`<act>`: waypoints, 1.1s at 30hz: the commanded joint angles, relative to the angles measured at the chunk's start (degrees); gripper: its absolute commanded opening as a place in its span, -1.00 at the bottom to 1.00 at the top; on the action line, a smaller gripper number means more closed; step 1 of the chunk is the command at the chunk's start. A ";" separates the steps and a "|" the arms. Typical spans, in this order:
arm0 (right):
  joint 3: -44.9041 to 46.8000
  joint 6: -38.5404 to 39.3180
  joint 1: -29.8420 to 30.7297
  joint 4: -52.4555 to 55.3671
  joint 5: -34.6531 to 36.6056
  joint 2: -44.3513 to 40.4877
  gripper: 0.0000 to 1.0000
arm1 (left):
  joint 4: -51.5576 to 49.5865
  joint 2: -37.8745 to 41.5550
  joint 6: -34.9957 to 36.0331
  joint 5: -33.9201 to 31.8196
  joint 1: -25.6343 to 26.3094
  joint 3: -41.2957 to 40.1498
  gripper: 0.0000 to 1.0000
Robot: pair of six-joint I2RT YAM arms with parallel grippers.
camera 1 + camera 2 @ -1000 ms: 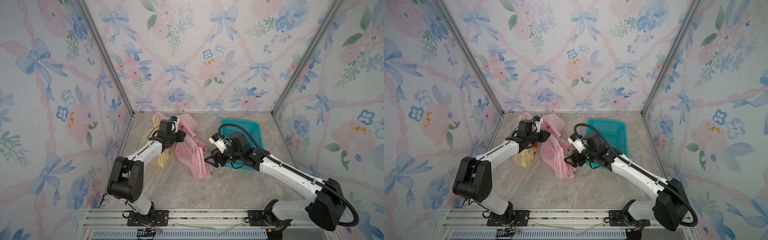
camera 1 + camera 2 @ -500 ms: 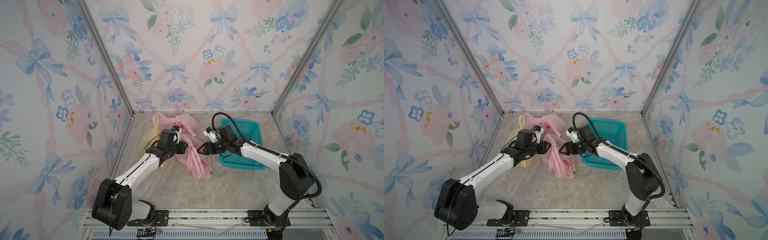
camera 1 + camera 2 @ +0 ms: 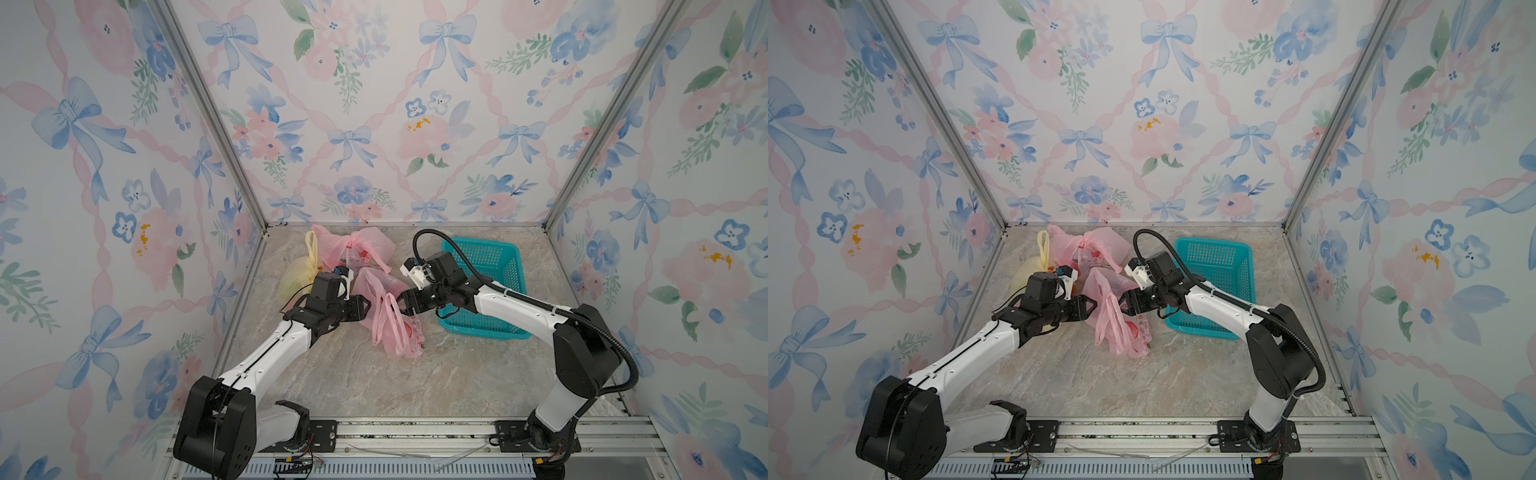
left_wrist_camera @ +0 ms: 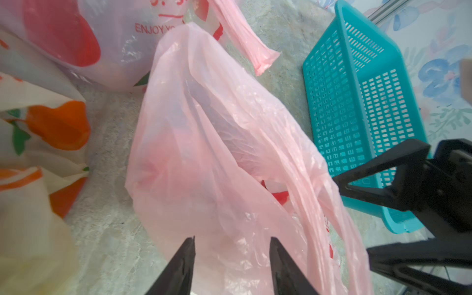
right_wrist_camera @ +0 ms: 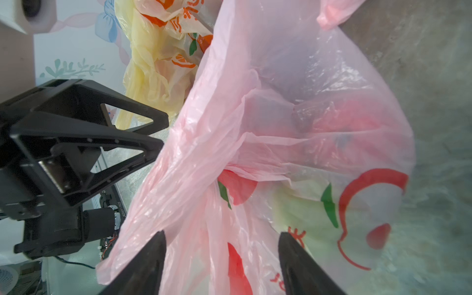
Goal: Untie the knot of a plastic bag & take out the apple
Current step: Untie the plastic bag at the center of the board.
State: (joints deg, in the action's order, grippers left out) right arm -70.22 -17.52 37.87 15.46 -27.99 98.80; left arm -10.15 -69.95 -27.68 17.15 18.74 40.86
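— Where's the pink bag [image 3: 388, 313]?

— On the desk [image 3: 415, 382], between both arms, beside the teal basket [image 3: 494, 286]. Handles hang loose; the apple isn't clearly visible.

— Grippers?

— Left gripper [image 4: 231, 245] and right gripper [image 5: 221, 240] gape, holding nothing. Probably opening the mouth next, each needing a rim.

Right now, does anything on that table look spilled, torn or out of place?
Nothing looks spilled or torn. The pink bag lies crumpled on the table between the left gripper and the right gripper, both open beside it. Two more bags, one pink and one yellow, sit behind it. The teal basket looks empty.
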 commanded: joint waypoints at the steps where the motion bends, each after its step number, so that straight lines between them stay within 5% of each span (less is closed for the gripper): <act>1: 1.19 3.00 -1.20 0.18 0.31 -2.13 0.46 | 3.96 -0.07 -2.04 4.54 0.40 -0.61 0.04; 6: 1.02 6.10 -1.86 3.64 4.88 -6.11 0.52 | 5.04 -0.55 -2.85 4.36 0.51 -0.86 0.11; 14: -8.24 13.55 1.11 17.94 9.82 2.64 0.50 | 5.65 -3.85 -3.00 5.44 3.49 0.89 0.14; 24: -12.79 14.54 5.89 17.51 8.38 7.47 0.52 | 5.23 -6.27 -3.09 4.65 5.83 2.70 0.15; 26: -14.11 14.71 6.63 18.05 8.77 8.76 0.51 | 5.26 -7.47 -2.99 4.89 5.85 2.62 -0.05; 31: -16.21 13.62 7.22 18.73 10.24 11.91 0.32 | 5.49 -10.68 -1.97 5.62 5.69 2.17 -0.91; 33: -16.82 13.20 7.03 19.11 10.73 12.65 0.13 | 6.08 -10.90 -1.81 5.78 5.21 1.77 -1.00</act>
State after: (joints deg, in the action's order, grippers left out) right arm -85.32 -3.55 44.69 32.49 -18.39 109.71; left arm -4.36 -80.27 -30.52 22.04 24.32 42.74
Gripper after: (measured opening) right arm 0.591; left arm 0.049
